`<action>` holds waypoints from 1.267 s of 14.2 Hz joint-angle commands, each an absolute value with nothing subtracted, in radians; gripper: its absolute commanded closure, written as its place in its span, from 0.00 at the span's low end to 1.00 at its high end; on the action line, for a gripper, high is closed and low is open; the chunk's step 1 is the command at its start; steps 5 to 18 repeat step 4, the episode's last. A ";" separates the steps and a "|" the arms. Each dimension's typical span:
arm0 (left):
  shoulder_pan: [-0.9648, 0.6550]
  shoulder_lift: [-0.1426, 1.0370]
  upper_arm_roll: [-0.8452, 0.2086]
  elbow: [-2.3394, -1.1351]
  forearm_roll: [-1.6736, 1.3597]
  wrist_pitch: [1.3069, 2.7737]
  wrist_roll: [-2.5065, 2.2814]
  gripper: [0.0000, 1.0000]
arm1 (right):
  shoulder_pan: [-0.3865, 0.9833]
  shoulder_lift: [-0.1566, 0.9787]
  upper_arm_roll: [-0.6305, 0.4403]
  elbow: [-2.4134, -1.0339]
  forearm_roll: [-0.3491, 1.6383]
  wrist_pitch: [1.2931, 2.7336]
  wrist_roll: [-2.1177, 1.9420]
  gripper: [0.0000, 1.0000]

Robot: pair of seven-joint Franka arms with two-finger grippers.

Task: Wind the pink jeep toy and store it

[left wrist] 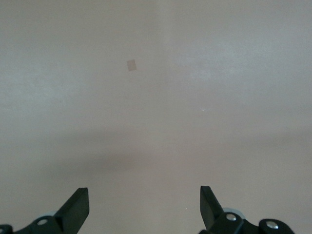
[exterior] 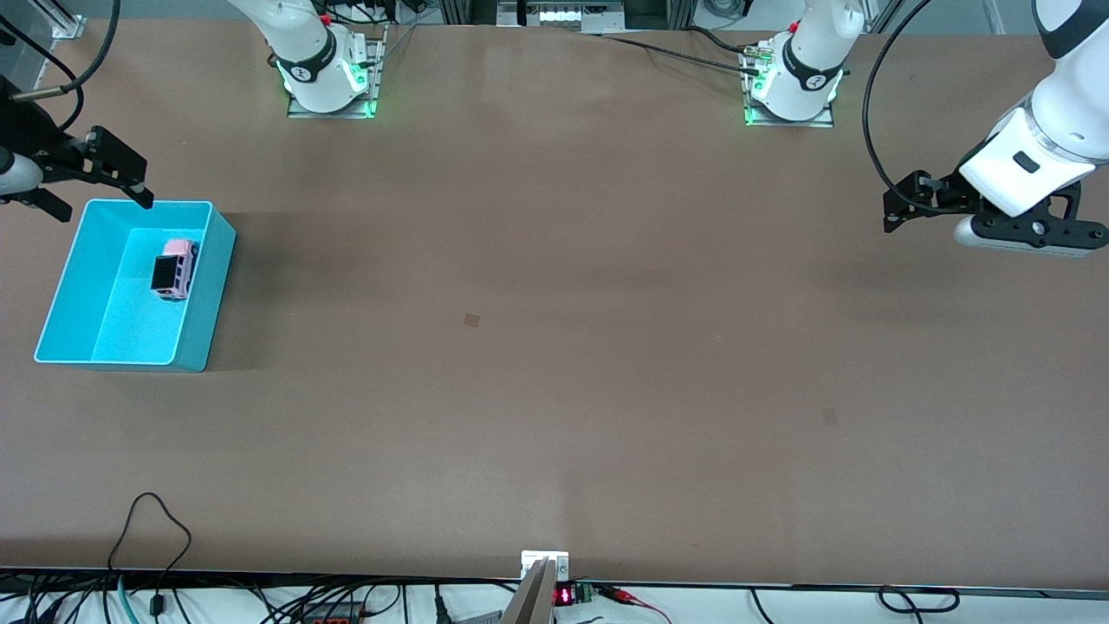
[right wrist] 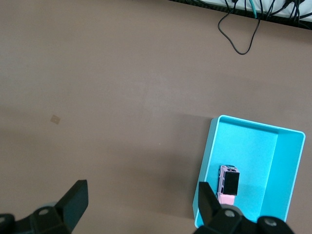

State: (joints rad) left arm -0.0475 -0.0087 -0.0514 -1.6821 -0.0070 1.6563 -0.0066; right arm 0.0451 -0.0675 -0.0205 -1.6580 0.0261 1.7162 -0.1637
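The pink jeep toy (exterior: 174, 268) sits in the turquoise bin (exterior: 196, 334). The right gripper (exterior: 104, 178) hangs over the bin's edge, the left gripper (exterior: 905, 208) over bare table (exterior: 554, 347), both with fingers apart and empty.

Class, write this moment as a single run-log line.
pink jeep toy: inside turquoise bin | right pincer: open, empty, over bin's rim | left pincer: open, empty, waiting over bare table

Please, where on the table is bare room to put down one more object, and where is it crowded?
Bare room: the whole brown table from the turquoise bin to the left arm's end, where the open left gripper hangs. Crowded only at the right arm's end: the bin holds the pink jeep toy, and the open right gripper hangs over its rim.
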 commanded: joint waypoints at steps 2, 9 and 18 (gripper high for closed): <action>-0.051 -0.014 -0.052 -1.669 0.011 1.646 0.012 0.00 | 0.046 -0.046 -0.026 -1.623 0.024 1.700 -0.140 0.00; -0.051 -0.014 -0.052 -1.669 0.012 1.646 0.012 0.00 | 0.040 -0.037 -0.029 -1.623 0.026 1.697 -0.144 0.00; -0.051 -0.014 -0.052 -1.669 0.012 1.646 0.012 0.00 | 0.040 -0.037 -0.029 -1.623 0.026 1.697 -0.144 0.00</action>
